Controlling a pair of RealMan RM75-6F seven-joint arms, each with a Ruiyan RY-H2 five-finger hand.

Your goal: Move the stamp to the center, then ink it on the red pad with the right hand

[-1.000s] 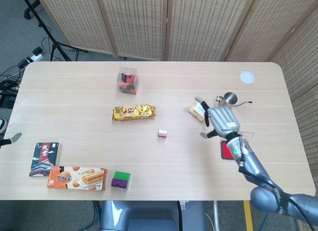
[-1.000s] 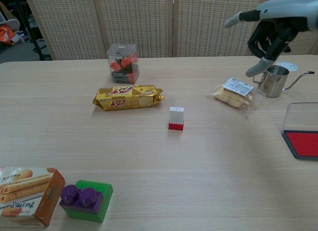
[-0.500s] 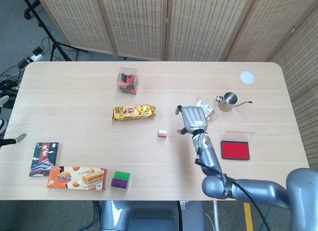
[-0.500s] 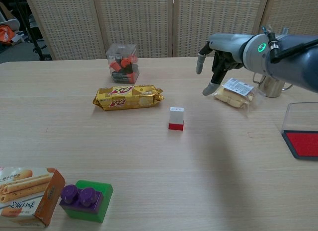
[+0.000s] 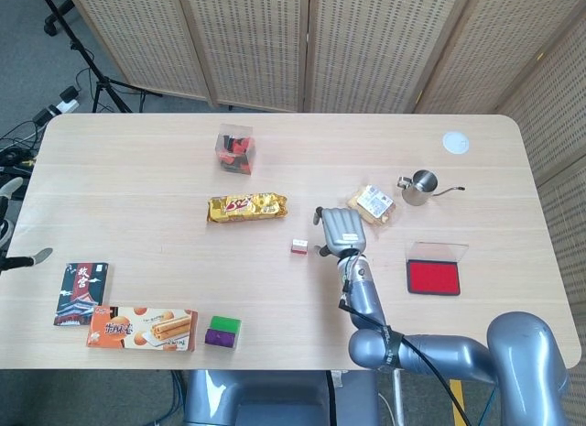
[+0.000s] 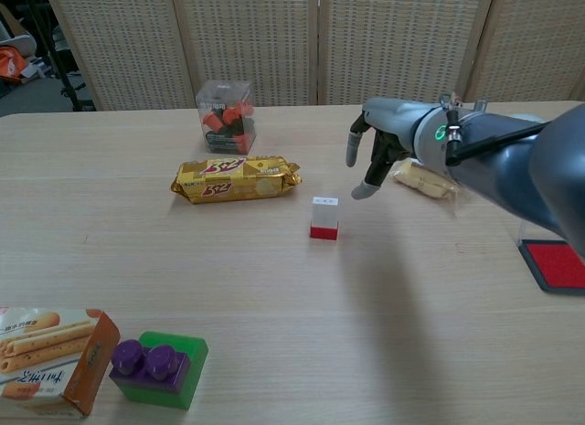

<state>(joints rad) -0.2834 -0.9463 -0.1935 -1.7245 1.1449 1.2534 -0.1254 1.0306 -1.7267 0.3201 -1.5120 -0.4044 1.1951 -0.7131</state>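
The stamp (image 6: pixel 324 217), a small white block with a red base, stands upright beside the empty, spread-fingered right hand (image 6: pixel 376 149).

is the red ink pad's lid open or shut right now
Open. In the head view the ink pad shows its bare red surface, with the clear lid flipped back behind it.

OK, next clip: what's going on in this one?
The right robot hand hovers open just right of the small white stamp with a red base, not touching it. The stamp stands upright near the middle of the light wooden table. The red ink pad in its dark tray lies open toward the table's right edge. Only two fingers of the left hand show at the edge.
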